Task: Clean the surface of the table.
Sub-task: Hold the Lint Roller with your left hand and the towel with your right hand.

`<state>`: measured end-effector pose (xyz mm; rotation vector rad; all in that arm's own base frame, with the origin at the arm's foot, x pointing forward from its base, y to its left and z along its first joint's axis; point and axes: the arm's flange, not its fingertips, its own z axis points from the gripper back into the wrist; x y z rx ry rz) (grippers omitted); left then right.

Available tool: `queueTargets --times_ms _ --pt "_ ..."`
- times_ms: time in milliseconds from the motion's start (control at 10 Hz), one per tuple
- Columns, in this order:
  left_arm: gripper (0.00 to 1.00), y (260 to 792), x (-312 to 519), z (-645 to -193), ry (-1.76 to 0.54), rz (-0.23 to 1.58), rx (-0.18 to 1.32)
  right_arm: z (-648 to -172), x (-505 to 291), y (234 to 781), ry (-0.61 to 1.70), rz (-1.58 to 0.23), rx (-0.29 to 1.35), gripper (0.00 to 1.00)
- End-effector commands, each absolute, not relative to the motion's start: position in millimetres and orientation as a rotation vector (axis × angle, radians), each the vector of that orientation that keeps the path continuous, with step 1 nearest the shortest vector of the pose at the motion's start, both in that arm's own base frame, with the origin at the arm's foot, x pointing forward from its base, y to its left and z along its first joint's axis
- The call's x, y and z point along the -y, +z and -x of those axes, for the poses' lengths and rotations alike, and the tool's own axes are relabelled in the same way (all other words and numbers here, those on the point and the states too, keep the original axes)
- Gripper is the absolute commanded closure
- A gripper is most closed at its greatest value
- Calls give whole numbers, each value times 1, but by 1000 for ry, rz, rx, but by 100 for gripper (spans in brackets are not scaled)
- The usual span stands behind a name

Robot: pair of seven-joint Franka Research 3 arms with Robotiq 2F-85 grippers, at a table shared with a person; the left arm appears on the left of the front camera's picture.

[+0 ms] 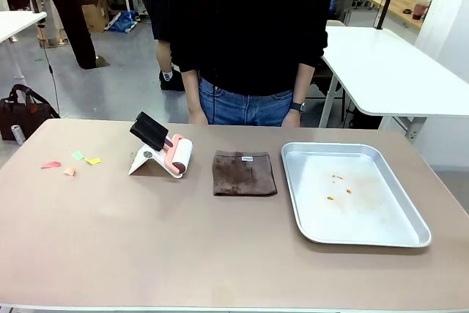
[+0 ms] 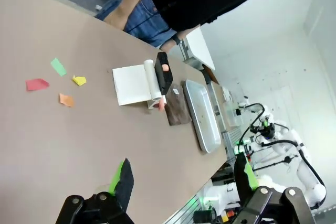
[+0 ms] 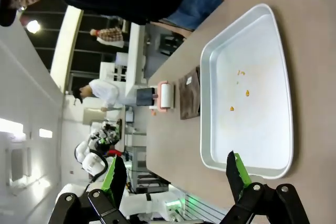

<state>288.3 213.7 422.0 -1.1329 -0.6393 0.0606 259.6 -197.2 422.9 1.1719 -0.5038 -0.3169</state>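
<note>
Four coloured paper scraps [image 1: 93, 160] on matte beige table [image 1: 220, 254], uncleaned; left hand [image 2: 182, 174], right hand [image 3: 175, 169] apart, empty. Next: grasp pink-white lint roller [image 1: 178, 156].

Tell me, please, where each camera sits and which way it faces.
Front: robot's side of the table, facing the person's torso across it.
Left wrist: over the table's left end, looking past paper scraps to the roller; left jaws open below.
Right wrist: over the right end, looking onto the tray; right jaws open below.
Shared: both wrist views show roller, cloth, tray.
</note>
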Motion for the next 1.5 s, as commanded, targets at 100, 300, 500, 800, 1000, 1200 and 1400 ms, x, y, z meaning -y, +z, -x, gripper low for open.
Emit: queueTargets --times_ms 100,300,500,800,1000,1200,1400 --pt "0 417 -180 -285 118 1183 693 -269 204 408 -328 -1207 519 0" --pt "0 414 -199 -286 118 1164 652 -263 200 404 -345 -1203 495 0" --pt "0 414 -199 -286 118 1164 652 -263 200 404 -345 -1203 495 0" --pt "0 415 -198 -288 149 1166 649 -262 199 403 -360 -1189 468 0" --pt "0 436 -179 -297 82 1158 641 -262 177 421 -400 -1045 509 0" --pt "0 461 -145 -318 -6 1086 578 -279 132 456 -314 -904 512 0" --pt "0 483 -106 -341 -138 1037 504 -301 78 483 -159 -832 499 0"
